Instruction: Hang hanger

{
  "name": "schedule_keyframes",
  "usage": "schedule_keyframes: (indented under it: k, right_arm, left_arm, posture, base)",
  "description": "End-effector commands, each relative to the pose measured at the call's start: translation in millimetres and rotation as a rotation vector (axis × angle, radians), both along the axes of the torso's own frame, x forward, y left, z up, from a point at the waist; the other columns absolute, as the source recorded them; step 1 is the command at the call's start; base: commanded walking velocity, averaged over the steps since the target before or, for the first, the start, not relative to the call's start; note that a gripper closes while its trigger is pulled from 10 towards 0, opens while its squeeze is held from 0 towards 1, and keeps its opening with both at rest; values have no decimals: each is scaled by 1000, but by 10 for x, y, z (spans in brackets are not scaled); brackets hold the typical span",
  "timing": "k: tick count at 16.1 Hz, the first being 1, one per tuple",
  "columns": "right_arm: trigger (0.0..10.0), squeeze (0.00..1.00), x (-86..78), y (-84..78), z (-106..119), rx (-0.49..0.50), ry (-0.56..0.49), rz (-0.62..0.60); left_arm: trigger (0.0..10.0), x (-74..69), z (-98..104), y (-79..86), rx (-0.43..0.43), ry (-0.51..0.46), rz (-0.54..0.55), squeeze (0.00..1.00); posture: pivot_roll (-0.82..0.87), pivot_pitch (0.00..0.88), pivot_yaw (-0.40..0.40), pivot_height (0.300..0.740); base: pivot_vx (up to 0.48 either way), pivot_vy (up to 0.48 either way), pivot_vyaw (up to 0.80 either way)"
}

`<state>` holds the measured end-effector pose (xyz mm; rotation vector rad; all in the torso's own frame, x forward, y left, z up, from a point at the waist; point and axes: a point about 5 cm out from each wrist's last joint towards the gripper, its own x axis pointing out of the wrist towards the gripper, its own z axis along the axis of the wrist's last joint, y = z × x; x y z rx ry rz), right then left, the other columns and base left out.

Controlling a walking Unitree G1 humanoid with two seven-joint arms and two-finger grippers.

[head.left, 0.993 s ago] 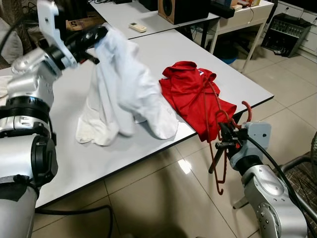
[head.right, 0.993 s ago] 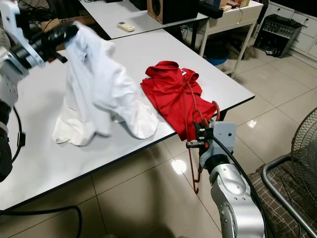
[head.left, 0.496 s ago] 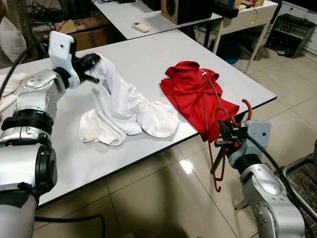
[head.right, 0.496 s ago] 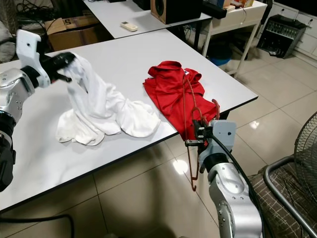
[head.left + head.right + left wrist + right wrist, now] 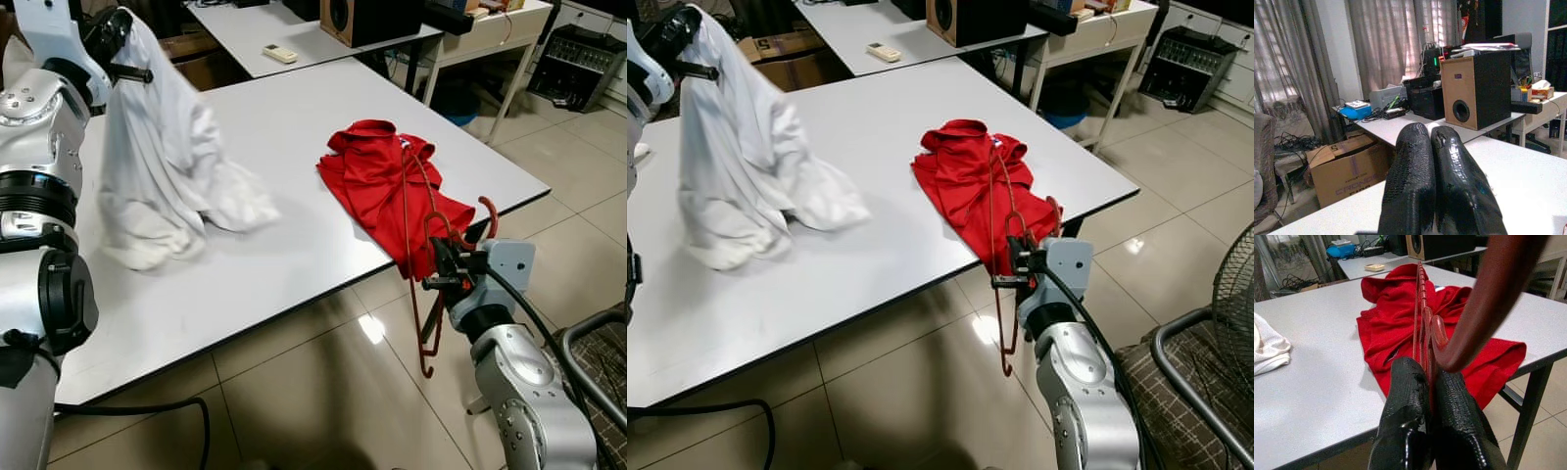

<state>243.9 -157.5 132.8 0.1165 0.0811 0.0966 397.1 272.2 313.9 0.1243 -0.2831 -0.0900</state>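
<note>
1. Right wrist view: right gripper (image 5: 1431,382) fingers clamp one red hanger (image 5: 423,294) in front of the table (image 5: 294,245) edge.
2. One red shirt (image 5: 392,191) drapes over that edge.
3. Left gripper (image 5: 110,34), fingers pressed together, holds one white shirt (image 5: 162,166) up.

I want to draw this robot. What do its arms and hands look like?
Both arms are shiny silver, made of rounded parts with black rings at the joints. A black cable runs along the right arm. The left gripper and right gripper each have two long black fingers with a bumpy, rubbery skin. A white boxy block sits at each wrist.
</note>
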Motion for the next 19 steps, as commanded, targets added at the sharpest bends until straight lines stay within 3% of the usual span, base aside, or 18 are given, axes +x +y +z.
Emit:
schedule_keyframes:
  k: [1,4,7,8,11,13,14,16,17,19]
  right_arm:
    - [10000,0,15,11,3,-1,-6,5]
    - [10000,0,32,21,-1,-1,-5,14]
    - [10000,0,38,37,-7,-4,-3,18]
    - [10000,0,31,29,-3,-4,-4,16]
    - [10000,0,7,-8,-13,-9,-1,0]
    - [10000,0,4,-4,-18,-9,0,0]
    - [10000,0,8,6,-14,-7,-1,3]
    - [10000,0,26,1,11,5,-12,-2]
    - [10000,0,32,-3,11,6,-12,-1]
    - [10000,0,36,13,-22,0,3,15]
  left_arm:
    - [0,-17,119,18,23,-36,10,0]
    - [0,29,-1,-117,63,23,-62,0]
    - [0,126,-331,-469,93,130,-163,0]
    - [0,142,-369,-612,92,137,-225,0]
    - [0,150,-471,-838,128,187,-353,0]
    - [0,144,-489,-888,134,194,-389,0]
    - [0,122,-286,-937,-59,105,-491,0]
    - [0,50,221,-752,-504,-126,-612,0]
    - [0,40,275,-594,-562,-154,-561,0]
    - [0,62,-200,-229,-286,75,-238,0]
  posture:
    - [-113,0,92,740]
    - [-107,0,86,740]
    - [-111,0,87,740]
    - [-122,0,94,740]
    - [-129,0,100,740]
    - [-128,0,100,740]
    - [-125,0,95,740]
    - [-118,0,88,740]
    - [-114,0,84,740]
    - [-105,0,75,740]
  base:
    - [0,0,0]
    - [0,0,0]
    - [0,0,0]
    - [0,0,0]
    - [0,0,0]
    - [0,0,0]
    - [0,0,0]
    - [0,0,0]
    - [0,0,0]
    - [0,0,0]
